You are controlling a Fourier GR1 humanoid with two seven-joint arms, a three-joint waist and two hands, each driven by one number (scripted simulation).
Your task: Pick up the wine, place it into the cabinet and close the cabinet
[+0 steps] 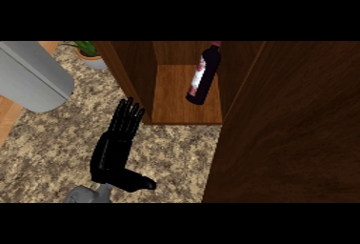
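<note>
The wine bottle (203, 74), dark with a red and white label, stands inside the open wooden cabinet (184, 102) on its shelf, toward the right side. The cabinet's door (288, 128) stands open and fills the right part of the view. My left hand (116, 143) is held above the granite counter in front of the cabinet's left wall, fingers straight and pointing away from me, holding nothing. No hand touches the bottle. My right hand does not show; the door may hide it.
A large grey rounded object (32, 74) lies at the upper left. A potted green plant (88, 52) stands behind it by the cabinet's left side. A strip of wood surface (7, 119) shows at the left edge.
</note>
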